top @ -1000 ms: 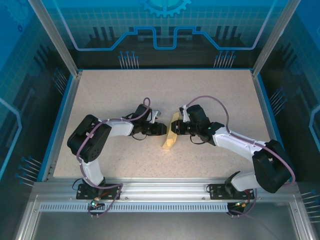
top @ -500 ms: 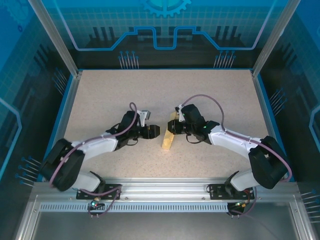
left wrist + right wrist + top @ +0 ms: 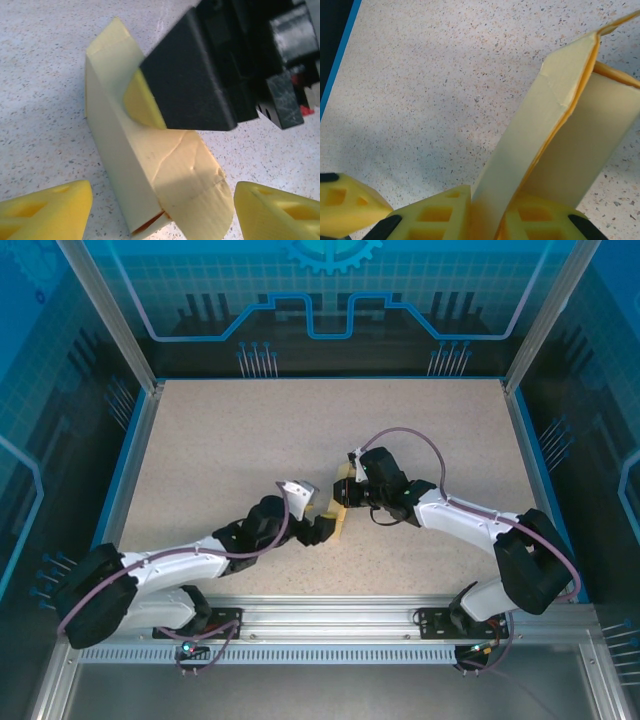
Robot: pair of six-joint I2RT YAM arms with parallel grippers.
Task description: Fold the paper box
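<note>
The paper box point(image 3: 338, 515) is a pale yellow, partly folded piece held above the table's middle. In the left wrist view the paper box point(image 3: 150, 165) has a rounded flap at its near end. My left gripper point(image 3: 325, 528) is open, its yellow fingertips point(image 3: 47, 207) standing on either side of that near end point(image 3: 162, 210) without touching it. My right gripper point(image 3: 350, 492) is shut on an upright flap of the box point(image 3: 535, 135) at its far end, the yellow pads point(image 3: 440, 215) pinching the card. Its black finger point(image 3: 190, 85) shows from the left wrist.
The speckled tabletop point(image 3: 220, 440) is bounded by a blue rim point(image 3: 125, 480) and slanted metal posts point(image 3: 105, 310). An aluminium rail point(image 3: 320, 625) with both arm bases runs along the near edge. Both forearms lie low over the table's near half.
My left arm has swung nearer and higher, bringing its gripper to the box's near end with jaws wider apart. The right gripper has kept its hold and shifted slightly left.
</note>
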